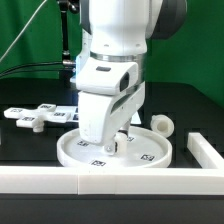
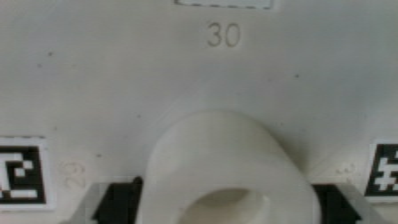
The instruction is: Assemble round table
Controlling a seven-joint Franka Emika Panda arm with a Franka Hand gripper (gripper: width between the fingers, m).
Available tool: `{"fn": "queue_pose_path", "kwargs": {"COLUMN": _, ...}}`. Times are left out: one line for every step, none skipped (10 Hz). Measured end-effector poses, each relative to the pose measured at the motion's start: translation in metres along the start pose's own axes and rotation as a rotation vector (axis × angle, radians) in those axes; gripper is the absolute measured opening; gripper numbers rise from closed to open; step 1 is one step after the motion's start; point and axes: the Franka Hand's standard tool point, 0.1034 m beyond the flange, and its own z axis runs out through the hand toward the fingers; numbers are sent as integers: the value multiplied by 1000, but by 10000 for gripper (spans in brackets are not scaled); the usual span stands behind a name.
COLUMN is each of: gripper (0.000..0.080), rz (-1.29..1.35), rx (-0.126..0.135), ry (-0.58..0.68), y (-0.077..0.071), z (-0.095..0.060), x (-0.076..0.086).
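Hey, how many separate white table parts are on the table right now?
3. The round disc lies under the gripper; the cross-shaped piece at the exterior view's left; the short leg beside the disc on that view's right. The arm may hide more.

Obstacles: border wall [image 1: 110, 183] along the bench's near edge; round disc [image 1: 150, 153] just behind it, gripper [image 1: 110, 140] low over it; cross-shaped piece [image 1: 45, 115] toward the edge at the exterior view's left. Bare bench [image 1: 30, 145] lies open between piece and wall.
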Motion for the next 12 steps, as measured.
{"fn": "queue_pose_path", "kwargs": {"gripper": 409, "rz": -1, "rx": 0, "ry": 7, "y": 2, "z": -1, "x": 12}}
{"fn": "queue_pose_path", "kwargs": {"gripper": 409, "rz": -8, "rx": -4, "ry": 15, "y": 4, "z": 0, "x": 22}}
{"fn": "queue_pose_path", "kwargs": {"gripper": 409, "rz": -5, "rx": -6, "ry": 18, "y": 3, "z": 0, "x": 28}}
{"fn": "queue_pose_path", "kwargs": {"gripper": 409, "rz": -11, "rx": -7, "ry": 18, "y": 1, "z": 0, "x": 33}}
{"fn": "queue_pose_path", "kwargs": {"gripper": 409, "rz": -16, "rx": -8, "ry": 17, "y": 0, "z": 0, "x": 36}}
{"fn": "queue_pose_path", "kwargs": {"gripper": 409, "rz": -17, "rx": -9, "ry": 18, "y": 0, "z": 0, "x": 36}}
{"fn": "queue_pose_path", "kwargs": {"gripper": 409, "rz": -17, "rx": -9, "ry": 18, "y": 0, "z": 0, "x": 36}}
{"fn": "queue_pose_path", "kwargs": {"gripper": 463, "rz": -17, "rx": -8, "ry": 18, "y": 0, "z": 0, "x": 35}}
{"fn": "queue_pose_path", "kwargs": {"gripper": 581, "rz": -17, "rx": -8, "ry": 18, "y": 0, "z": 1, "x": 35}}
{"fn": "queue_pose_path", "kwargs": {"gripper": 581, "rz": -17, "rx": -8, "ry": 18, "y": 0, "z": 1, "x": 35}}
{"fn": "queue_pose_path", "kwargs": {"gripper": 637, "rz": -16, "rx": -8, "ry": 18, "y": 0, "z": 0, "x": 35}}
{"fn": "queue_pose_path", "kwargs": {"gripper": 646, "rz": -1, "rx": -16, "ry": 18, "y": -2, "z": -8, "x": 34}}
